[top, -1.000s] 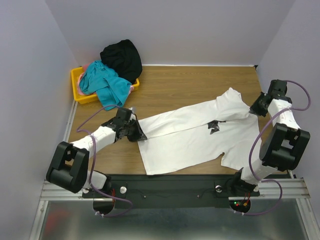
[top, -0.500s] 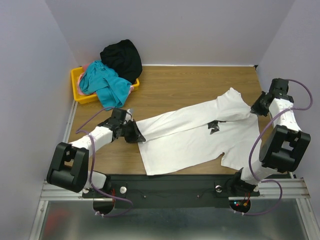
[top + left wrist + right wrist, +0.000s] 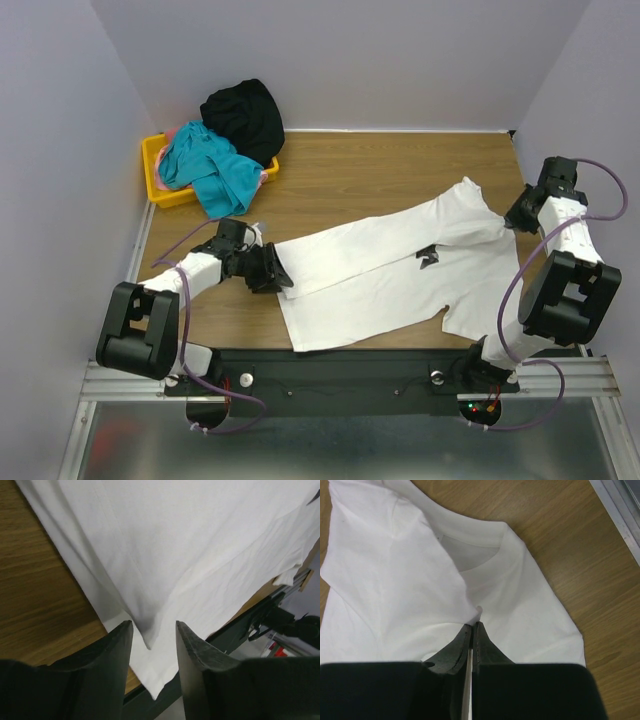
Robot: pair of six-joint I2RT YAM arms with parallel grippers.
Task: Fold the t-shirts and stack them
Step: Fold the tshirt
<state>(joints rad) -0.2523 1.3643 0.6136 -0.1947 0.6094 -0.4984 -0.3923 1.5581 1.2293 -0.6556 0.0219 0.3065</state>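
A white t-shirt (image 3: 380,270) lies across the wooden table, its long upper edge folded over toward the front. My left gripper (image 3: 272,272) is at the shirt's left end. In the left wrist view its jaws (image 3: 152,630) stand apart, with a raised point of the white cloth (image 3: 200,540) between them, not pinched. My right gripper (image 3: 512,215) is at the shirt's right end near the collar. In the right wrist view it (image 3: 471,625) is shut on a pinch of the white cloth (image 3: 395,580).
A yellow bin (image 3: 155,190) stands at the back left with a teal shirt (image 3: 215,170) hanging over its rim and a black garment (image 3: 245,115) piled on top. The table's front rail (image 3: 380,365) runs just below the shirt's hem.
My left gripper moved left, then a little toward the front. The folded upper edge of the white shirt has been drawn straighter. My right gripper has barely shifted.
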